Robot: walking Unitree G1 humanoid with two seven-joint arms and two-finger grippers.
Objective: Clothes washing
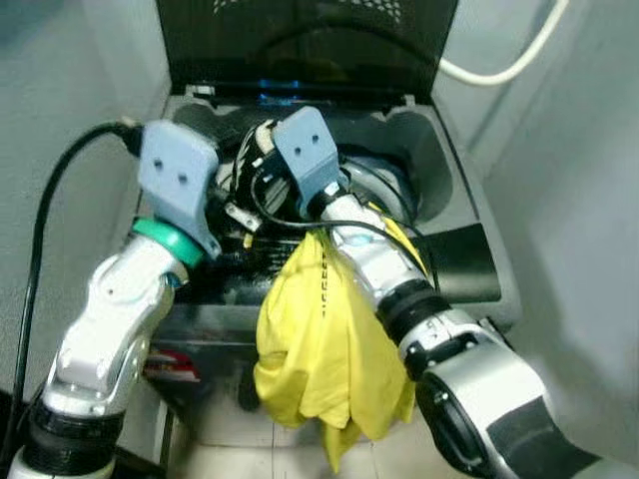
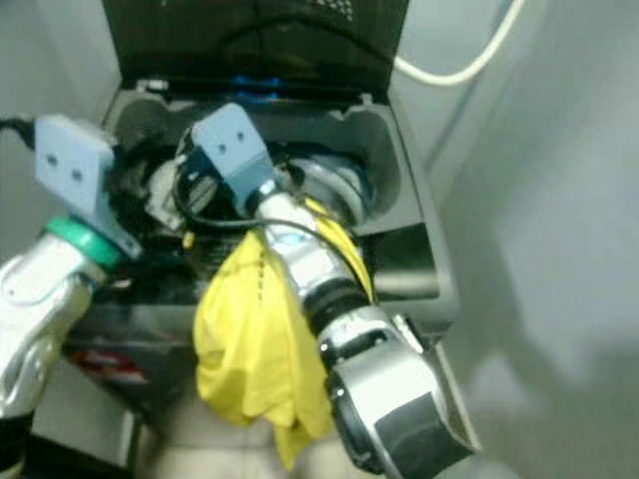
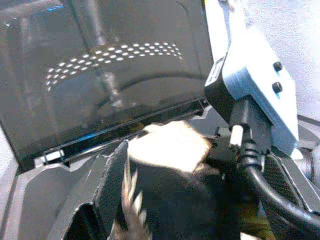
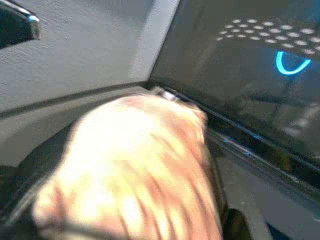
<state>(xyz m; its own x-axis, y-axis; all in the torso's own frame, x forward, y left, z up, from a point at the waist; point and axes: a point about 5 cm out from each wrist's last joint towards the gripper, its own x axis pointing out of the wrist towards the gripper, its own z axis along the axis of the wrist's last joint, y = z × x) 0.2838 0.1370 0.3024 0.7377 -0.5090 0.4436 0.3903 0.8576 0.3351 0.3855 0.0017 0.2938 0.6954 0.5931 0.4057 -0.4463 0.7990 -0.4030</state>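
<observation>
A dark grey top-loading washing machine [image 1: 454, 190] stands with its lid [image 1: 300, 40] raised. Both my arms reach over its opening, side by side. The blue camera mounts of the left wrist [image 1: 178, 180] and right wrist [image 1: 308, 155] hide the grippers beyond them. A yellow garment [image 1: 319, 349] lies beneath my right forearm and hangs down the machine's front. The drum's silver rim [image 1: 374, 185] shows behind the right arm. A pale cloth [image 3: 167, 147] lies close ahead in the left wrist view. A blurred peach-white cloth [image 4: 135, 165] sits right before the right wrist camera.
Grey walls close in on both sides of the machine. A white hose [image 1: 499, 70] runs along the right wall behind the lid. A thick black cable [image 1: 50, 200] loops from my left wrist. A red label [image 1: 165, 364] marks the machine's front.
</observation>
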